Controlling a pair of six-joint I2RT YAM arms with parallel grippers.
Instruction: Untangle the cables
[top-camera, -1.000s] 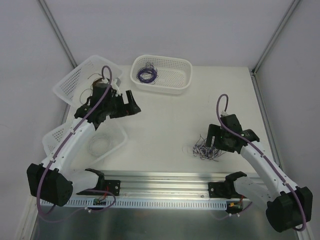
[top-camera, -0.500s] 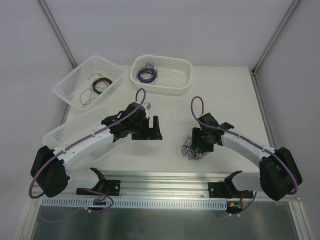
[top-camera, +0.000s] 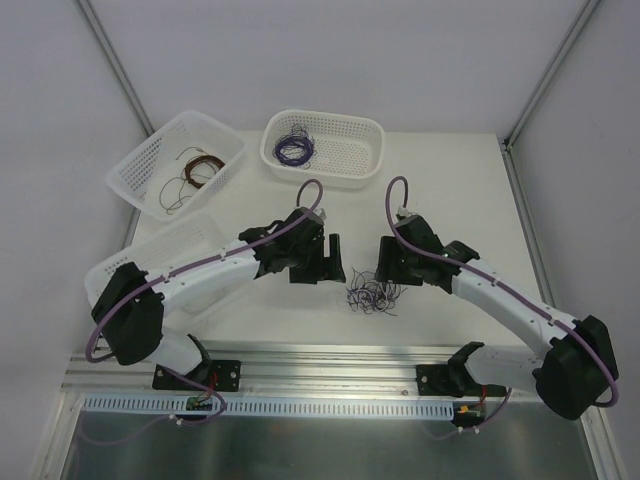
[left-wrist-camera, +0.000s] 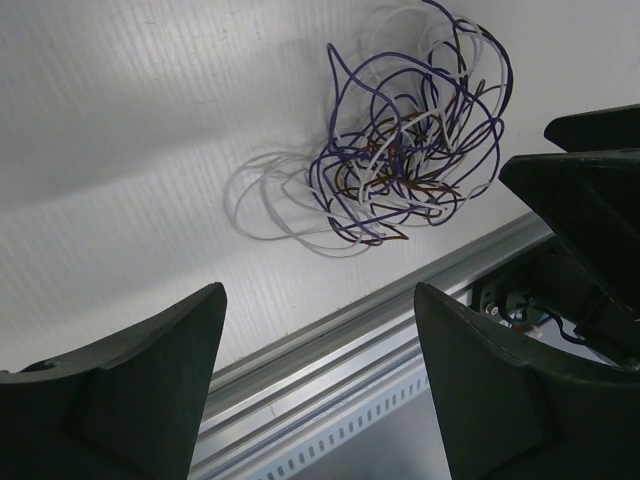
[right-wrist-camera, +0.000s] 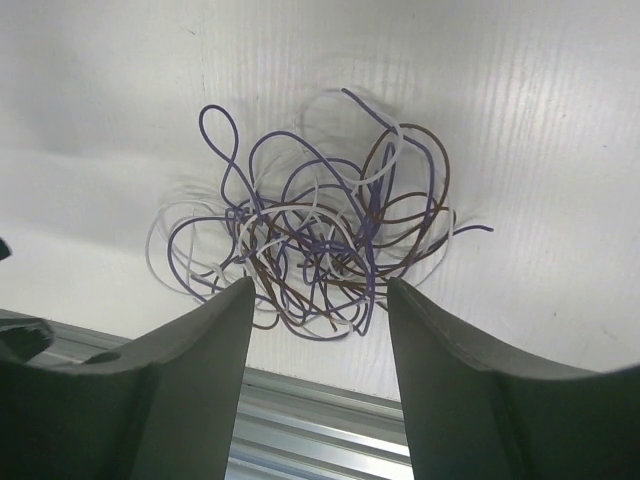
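Observation:
The cables (top-camera: 372, 297) are a small knotted clump of purple, dark brown and whitish wires lying on the white table near its front edge. My left gripper (top-camera: 331, 262) hovers just left of the clump, open and empty. My right gripper (top-camera: 386, 268) hovers just behind and right of it, open and empty. In the left wrist view the clump (left-wrist-camera: 410, 150) lies ahead of the left gripper (left-wrist-camera: 318, 295), up and to the right. In the right wrist view the clump (right-wrist-camera: 320, 235) lies just beyond the right gripper (right-wrist-camera: 320, 288), centred on the gap between the open fingers.
A white basket (top-camera: 130, 170) at the back left holds a brown wire coil (top-camera: 190, 175). Another basket (top-camera: 372, 160) at the back centre holds a purple coil (top-camera: 293, 148). A third basket (top-camera: 115, 265) sits under the left arm. An aluminium rail (top-camera: 330, 365) runs along the table's front edge.
My left arm has swung from the back-left basket to the table's middle, beside the clump. My right gripper has moved left, and the clump has shifted left with it.

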